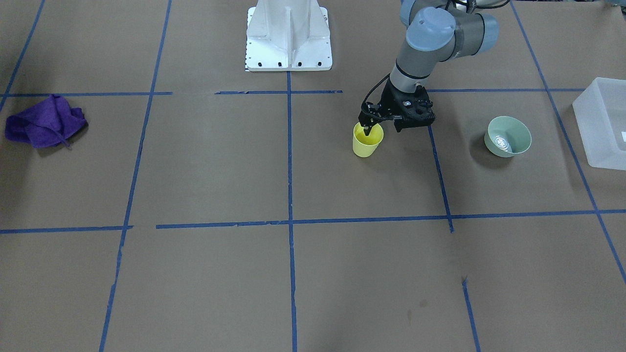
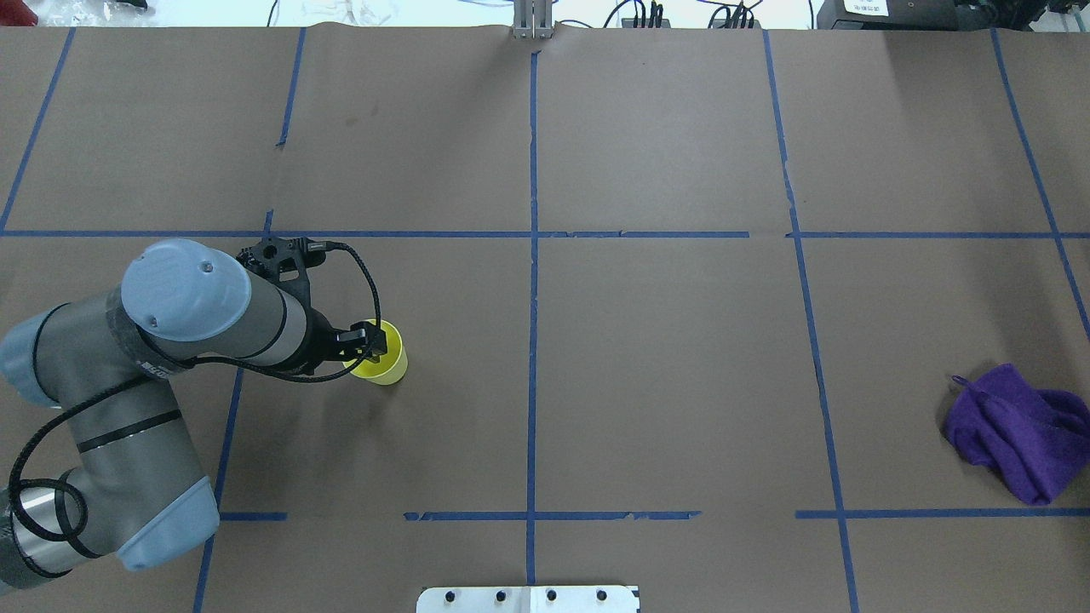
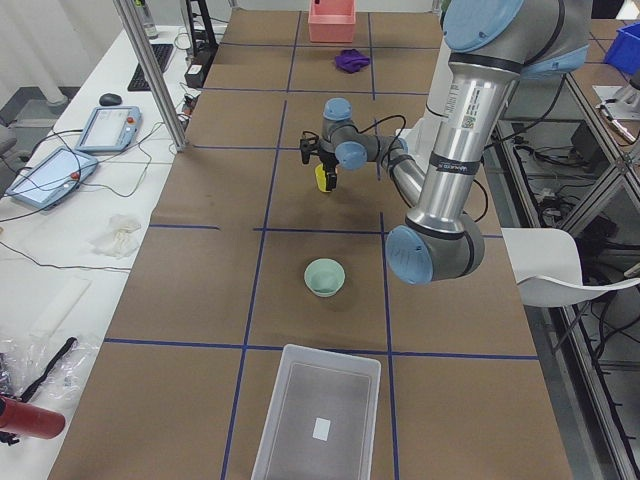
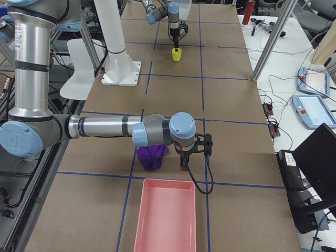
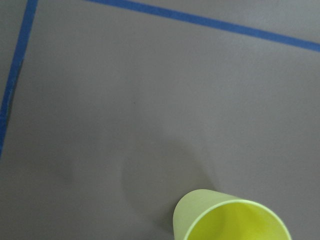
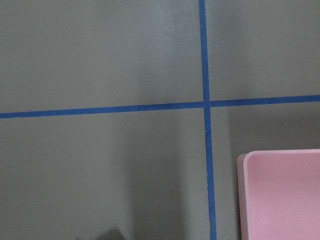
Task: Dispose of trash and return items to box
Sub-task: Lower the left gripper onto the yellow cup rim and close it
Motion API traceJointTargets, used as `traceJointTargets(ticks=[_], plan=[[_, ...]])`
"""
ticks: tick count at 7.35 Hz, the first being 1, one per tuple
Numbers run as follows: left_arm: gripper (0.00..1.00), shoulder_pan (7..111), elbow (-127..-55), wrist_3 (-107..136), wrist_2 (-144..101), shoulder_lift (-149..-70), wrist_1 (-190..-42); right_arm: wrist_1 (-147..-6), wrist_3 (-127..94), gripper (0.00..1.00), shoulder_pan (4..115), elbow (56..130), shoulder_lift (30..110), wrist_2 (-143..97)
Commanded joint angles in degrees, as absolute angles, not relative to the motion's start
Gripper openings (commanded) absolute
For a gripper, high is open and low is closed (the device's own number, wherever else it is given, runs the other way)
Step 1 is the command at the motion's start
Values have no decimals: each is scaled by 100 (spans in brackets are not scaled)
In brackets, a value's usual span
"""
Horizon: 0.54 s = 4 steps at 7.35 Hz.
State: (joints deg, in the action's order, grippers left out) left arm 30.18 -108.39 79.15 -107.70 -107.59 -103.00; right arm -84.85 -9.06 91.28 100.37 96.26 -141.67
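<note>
The yellow cup [image 1: 367,143] stands upright on the brown table; it also shows in the overhead view [image 2: 385,364] and the left wrist view [image 5: 220,220]. My left gripper [image 1: 369,129] reaches down onto the cup's rim, one finger inside and one outside, and the gap is still wide, only starting to close. The mint-green bowl [image 1: 508,137] sits apart from it, between the cup and the frosted white box [image 1: 584,129]. My right gripper [image 4: 195,151] shows only in the exterior right view, above the table near the purple cloth; it is open.
A crumpled purple cloth [image 1: 44,127] lies at the table's far end from the box. A pink bin [image 4: 165,215] stands beyond it and shows in the right wrist view [image 6: 282,195]. The white robot base [image 1: 288,36] is at the table's edge.
</note>
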Motion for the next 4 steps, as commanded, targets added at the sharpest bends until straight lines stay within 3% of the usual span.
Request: traceJointTargets(ticks=[1, 2, 4], plan=[[15, 2936, -10784, 7910, -10775, -10775, -10275, -8482, -905, 100, 9123, 10046, 9615, -14177], [0, 2936, -10793, 7910, -10784, -10775, -10240, -8481, -905, 100, 9123, 10046, 9615, -14159], [0, 2962, -10863, 7910, -10828, -10784, -10239, -8481, -914, 100, 9132, 10055, 9615, -14212]])
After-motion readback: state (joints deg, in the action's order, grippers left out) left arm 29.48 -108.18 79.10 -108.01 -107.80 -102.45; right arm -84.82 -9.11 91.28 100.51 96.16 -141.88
